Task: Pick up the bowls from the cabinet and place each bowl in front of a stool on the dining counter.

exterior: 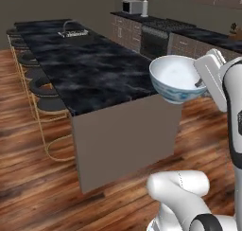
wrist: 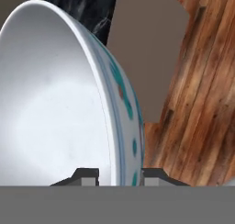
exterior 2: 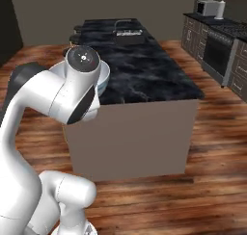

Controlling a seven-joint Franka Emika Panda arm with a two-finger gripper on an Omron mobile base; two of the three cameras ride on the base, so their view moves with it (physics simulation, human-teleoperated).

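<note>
The two-finger gripper (wrist: 119, 176) is clamped narrowly on the rim of the round white ceramic bowl with blue pattern (exterior: 176, 78), one finger inside, one outside. The bowl hangs in the air just beside the near corner of the long black white-veined marble dining counter (exterior: 90, 69), above the wooden floor (exterior: 28, 178). Round dark-grey cushioned stools (exterior: 49, 103) line the counter's left side.

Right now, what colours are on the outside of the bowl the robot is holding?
The bowl is white with blue and teal markings plus a small reddish touch; the hand view shows it best.
</note>
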